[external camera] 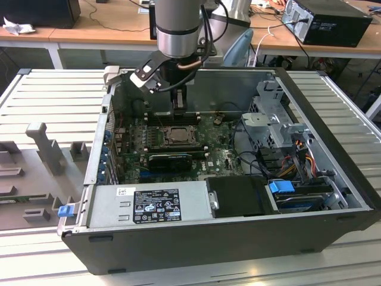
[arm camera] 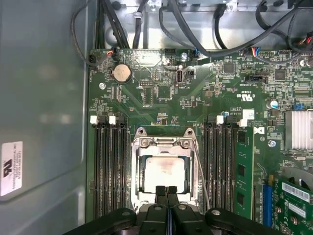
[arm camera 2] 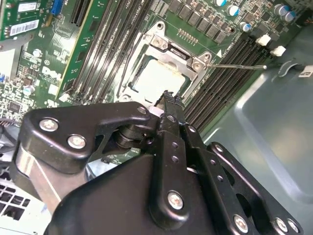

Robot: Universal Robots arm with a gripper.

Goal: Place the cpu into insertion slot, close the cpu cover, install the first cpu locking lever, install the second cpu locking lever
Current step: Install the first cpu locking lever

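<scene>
The cpu (arm camera: pixel 164 171) lies in the insertion slot (external camera: pixel 177 136) on the green motherboard, its pale metal top showing through the window of the cpu cover (arm camera: pixel 163 143). The cover lies flat over it, also in the second wrist view (arm camera 2: pixel 172 50) around the cpu (arm camera 2: pixel 157 78). My gripper (arm camera: pixel 166 192) hovers at one edge of the socket with its black fingers pressed together, shut on nothing. In the second wrist view the gripper (arm camera 2: pixel 171 98) tips sit just over the cover's rim. A thin wire locking lever (arm camera 2: pixel 234 66) sticks out sideways from a socket corner; another lever (arm camera: pixel 199 164) runs along the socket's side.
Long black memory slots (arm camera: pixel 110 166) flank the socket on both sides. A black graphics card (external camera: pixel 169 159) sits in front of the socket in the exterior view. The case wall (arm camera: pixel 41 107), cables (external camera: pixel 253 152), a drive cage (external camera: pixel 277 122) and the power supply (external camera: pixel 152 205) ring the board.
</scene>
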